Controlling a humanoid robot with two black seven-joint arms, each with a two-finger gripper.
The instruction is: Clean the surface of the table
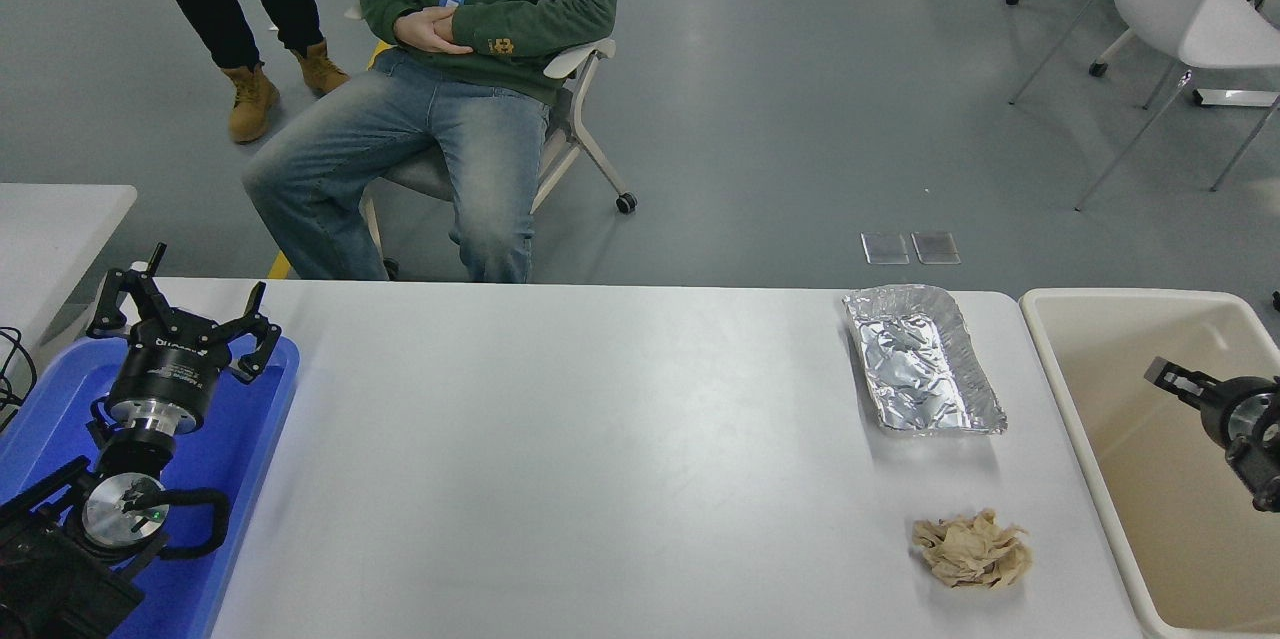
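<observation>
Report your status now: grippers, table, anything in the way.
Left gripper open, parked over blue tray. Right gripper over beige bin, empty, grip unclear. Table surface holds foil tray and crumpled paper. Path clear.

The right claw (1165, 375), over the beige bin (1100, 439), is too small and dark to tell how its fingers stand, and its arm is cut off by the right edge. The bin's near corner runs out of view. The seated person (470, 39) beyond the tabletop (600, 459) is cropped at the shoulders.
</observation>
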